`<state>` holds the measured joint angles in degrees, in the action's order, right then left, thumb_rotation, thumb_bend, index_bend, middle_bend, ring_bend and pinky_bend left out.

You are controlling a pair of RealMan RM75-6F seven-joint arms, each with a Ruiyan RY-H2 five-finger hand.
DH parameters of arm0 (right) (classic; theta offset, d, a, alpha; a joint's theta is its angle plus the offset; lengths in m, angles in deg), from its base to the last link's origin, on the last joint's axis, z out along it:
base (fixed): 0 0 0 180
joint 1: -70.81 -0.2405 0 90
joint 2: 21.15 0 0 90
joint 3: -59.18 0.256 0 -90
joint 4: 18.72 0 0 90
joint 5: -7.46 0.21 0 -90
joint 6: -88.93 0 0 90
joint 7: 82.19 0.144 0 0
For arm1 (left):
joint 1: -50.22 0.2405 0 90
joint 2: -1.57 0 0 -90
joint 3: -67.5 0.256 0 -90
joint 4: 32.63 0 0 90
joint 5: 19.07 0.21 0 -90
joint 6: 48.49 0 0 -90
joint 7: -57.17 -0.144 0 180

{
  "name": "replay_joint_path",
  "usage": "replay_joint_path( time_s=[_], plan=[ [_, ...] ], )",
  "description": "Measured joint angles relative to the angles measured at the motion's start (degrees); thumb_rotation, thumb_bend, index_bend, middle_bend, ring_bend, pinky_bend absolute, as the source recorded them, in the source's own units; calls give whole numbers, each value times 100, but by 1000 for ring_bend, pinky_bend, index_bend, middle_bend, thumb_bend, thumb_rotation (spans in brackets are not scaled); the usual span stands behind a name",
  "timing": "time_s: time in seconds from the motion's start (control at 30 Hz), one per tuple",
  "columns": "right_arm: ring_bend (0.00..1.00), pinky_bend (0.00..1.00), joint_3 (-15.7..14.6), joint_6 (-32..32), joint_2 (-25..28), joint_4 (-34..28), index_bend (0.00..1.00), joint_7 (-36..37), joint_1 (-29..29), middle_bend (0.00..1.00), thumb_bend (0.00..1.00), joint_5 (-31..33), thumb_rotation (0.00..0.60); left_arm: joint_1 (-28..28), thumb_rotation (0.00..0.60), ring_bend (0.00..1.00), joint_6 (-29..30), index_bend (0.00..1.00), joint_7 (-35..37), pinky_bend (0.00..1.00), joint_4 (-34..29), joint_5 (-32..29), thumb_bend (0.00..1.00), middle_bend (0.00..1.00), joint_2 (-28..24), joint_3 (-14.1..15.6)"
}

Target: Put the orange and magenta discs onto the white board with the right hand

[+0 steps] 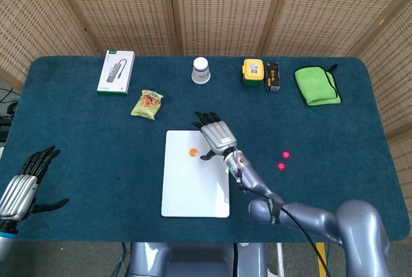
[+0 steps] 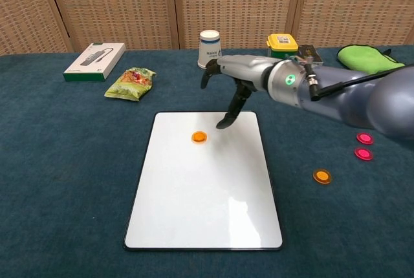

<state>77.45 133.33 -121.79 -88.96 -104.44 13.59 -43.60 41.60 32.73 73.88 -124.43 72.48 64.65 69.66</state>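
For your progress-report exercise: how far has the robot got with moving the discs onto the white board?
Done: one orange disc lies on the white board. In hand: nothing; the right hand hovers open above the board. Left: a second orange disc and two magenta discs sit on the cloth.

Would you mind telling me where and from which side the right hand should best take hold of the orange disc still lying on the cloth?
Probably by its rim, from above: the orange disc lies flat on the table, apart from other things, so the right hand could pinch opposite edges.

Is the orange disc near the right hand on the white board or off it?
On it. The orange disc lies flat on the white board, apart from the right hand.
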Motion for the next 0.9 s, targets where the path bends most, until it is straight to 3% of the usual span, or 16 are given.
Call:
replay_joint_path(
  time_s=[0.13, 0.4, 0.6, 0.9],
  plan=[
    [0, 7, -270, 304, 510, -294, 414, -14, 380, 0, 214, -213, 600, 2, 600, 0, 11, 0, 4, 0, 6, 23, 0, 0, 1, 7],
    [0, 7, -860, 667, 1374, -567, 417, 485, 1228, 0, 246, -678, 600, -3, 600, 0, 12, 0, -62, 0, -4, 35, 0, 0, 15, 7],
    [0, 7, -1256, 780, 1543, -379, 417, 1176, 1730, 0, 246, -1086, 600, -6, 600, 0, 9, 0, -137, 0, -16, 28, 0, 0, 34, 1],
    [0, 7, -1410, 803, 1403, 453, 417, 1862, 2006, 0, 247, -1519, 600, -1, 600, 0, 24, 0, -196, 0, -28, 12, 0, 0, 58, -14]
  ],
)
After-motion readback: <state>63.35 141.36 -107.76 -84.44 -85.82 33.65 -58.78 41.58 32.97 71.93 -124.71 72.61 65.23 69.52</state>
